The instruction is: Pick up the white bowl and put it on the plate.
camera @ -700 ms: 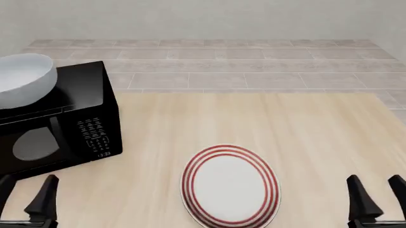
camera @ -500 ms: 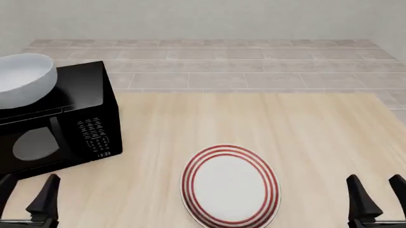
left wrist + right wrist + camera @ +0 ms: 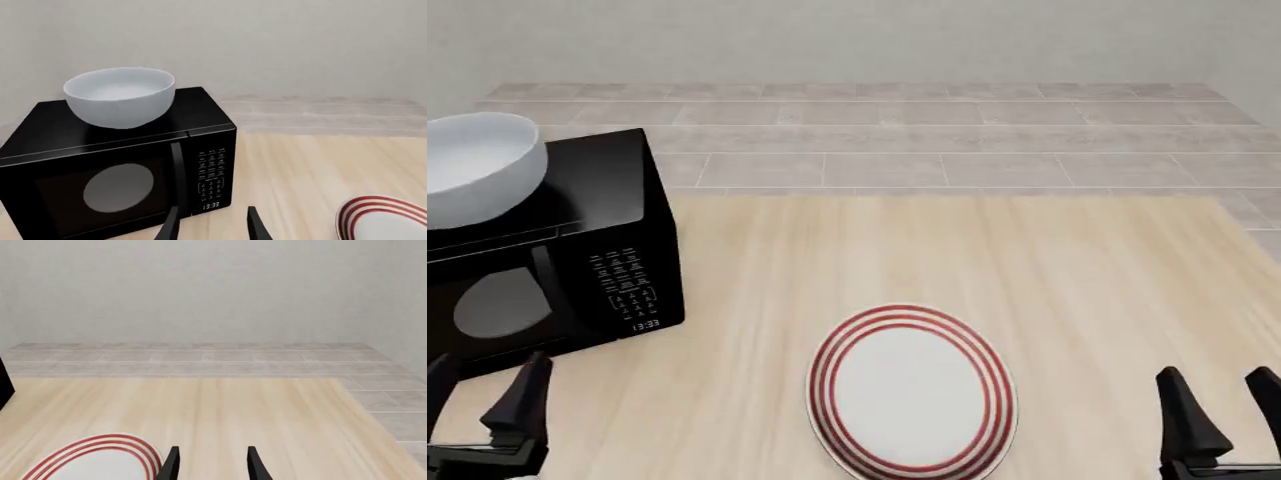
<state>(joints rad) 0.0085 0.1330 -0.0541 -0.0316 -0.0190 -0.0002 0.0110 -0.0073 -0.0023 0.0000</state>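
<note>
Reaching for the white bowl (image 3: 470,168) is the job right now, and it's parked up on top of the black microwave (image 3: 554,270) at the far left of the table (image 3: 988,250), upright, mouth up, nothing in it as far as I can tell. My left gripper (image 3: 478,395) sits low just in front of the microwave door, fingers spread apart with nothing between them. So I figure the move is up first, then forward over the top edge, and pinch the bowl's near rim with one finger inside and one outside. It's glossy and deep, so I'd want a firm bite or it could slip and tip.

Main obstacle is the microwave itself, since its front face is right between me and the bowl.

The plate (image 3: 913,390) with the red rings lies flat near the front middle of the table, well apart from the microwave, nothing on it. My right gripper (image 3: 1218,410) is also spread and holding nothing, off at the right edge, out of the way.
</note>
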